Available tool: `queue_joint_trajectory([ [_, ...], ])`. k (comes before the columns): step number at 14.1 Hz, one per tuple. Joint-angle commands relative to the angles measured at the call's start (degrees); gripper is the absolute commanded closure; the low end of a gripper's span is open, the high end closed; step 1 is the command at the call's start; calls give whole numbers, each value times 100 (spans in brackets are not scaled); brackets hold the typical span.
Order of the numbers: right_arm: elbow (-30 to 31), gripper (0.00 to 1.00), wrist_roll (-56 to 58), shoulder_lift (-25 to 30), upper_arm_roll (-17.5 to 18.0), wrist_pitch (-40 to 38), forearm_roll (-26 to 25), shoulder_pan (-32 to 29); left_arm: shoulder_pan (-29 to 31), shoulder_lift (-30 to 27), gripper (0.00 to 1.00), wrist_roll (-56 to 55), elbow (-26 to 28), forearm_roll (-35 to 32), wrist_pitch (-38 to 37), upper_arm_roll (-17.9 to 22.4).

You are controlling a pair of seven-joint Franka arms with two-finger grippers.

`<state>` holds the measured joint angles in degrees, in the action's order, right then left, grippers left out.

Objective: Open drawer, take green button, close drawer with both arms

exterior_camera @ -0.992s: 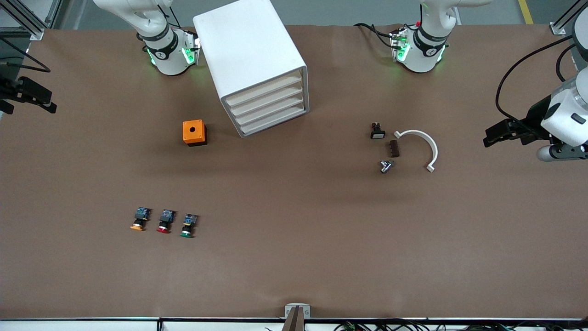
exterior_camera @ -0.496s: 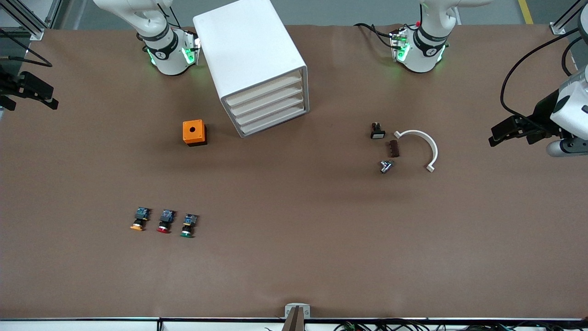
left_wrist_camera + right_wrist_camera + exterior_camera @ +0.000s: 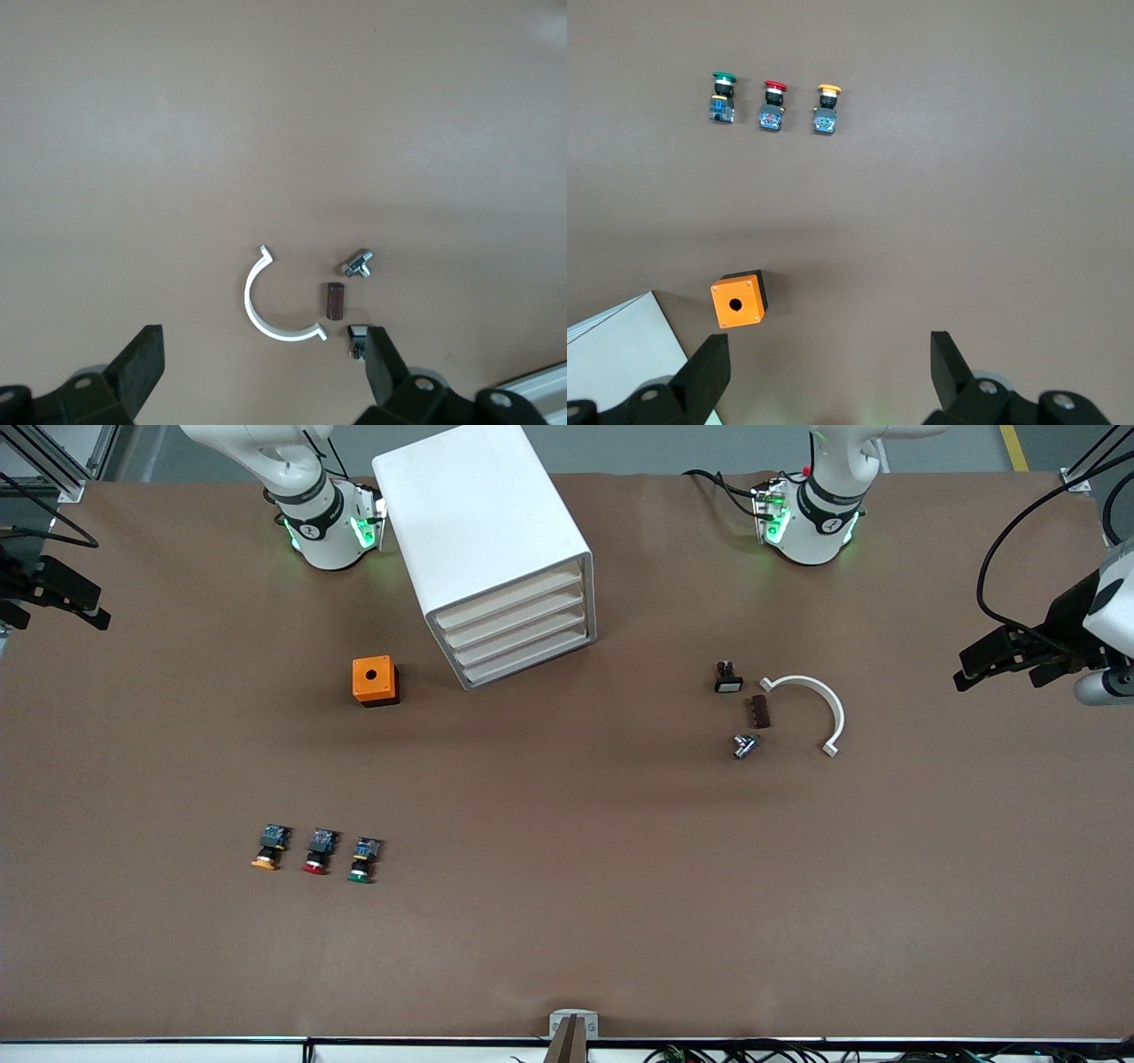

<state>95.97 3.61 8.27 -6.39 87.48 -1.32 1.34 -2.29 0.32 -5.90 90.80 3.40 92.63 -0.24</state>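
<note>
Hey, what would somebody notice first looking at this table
The big white cabinet with four shut drawers stands between the arm bases, an orange box beside it. Three buttons lie in a row nearest the front camera, the green button among them. Both tools wait open at the table's ends.

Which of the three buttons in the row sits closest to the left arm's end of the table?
The green-capped button. The red-capped button is in the middle, and the orange-capped button sits at the right arm's end.

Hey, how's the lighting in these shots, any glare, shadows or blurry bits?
Front view: even light, soft shadows beside the cabinet and orange box, green glow at both arm bases. Left wrist view: slightly soft, with a faint shadow band across the table. Right wrist view: sharp, the green button crisp.
</note>
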Motion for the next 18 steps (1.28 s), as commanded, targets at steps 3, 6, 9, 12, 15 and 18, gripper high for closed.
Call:
queue_joint_trajectory([
  [3, 203, 0, -10, 175, 138, 111, 114, -310, 36, -410, 0, 89, 368, -120, 35, -2],
  [6, 203, 0, -1, 175, 164, 111, 114, -319, 27, -384, 0, 89, 342, -120, 0, -2],
  [9, 203, 0, -1, 175, 173, 111, 114, -275, 27, -366, 0, 89, 245, -120, 0, -2],
  [12, 203, 0, -1, 166, 173, 111, 114, -275, -17, -349, 0, 2, 149, -120, 0, -2],
  [15, 203, 0, 78, 175, 147, 111, 114, -292, -35, -340, 0, -26, 148, -120, 0, -46],
  [18, 194, 0, 219, 192, 138, 146, 193, -284, -26, -340, 0, -26, 148, -120, 0, -46],
])
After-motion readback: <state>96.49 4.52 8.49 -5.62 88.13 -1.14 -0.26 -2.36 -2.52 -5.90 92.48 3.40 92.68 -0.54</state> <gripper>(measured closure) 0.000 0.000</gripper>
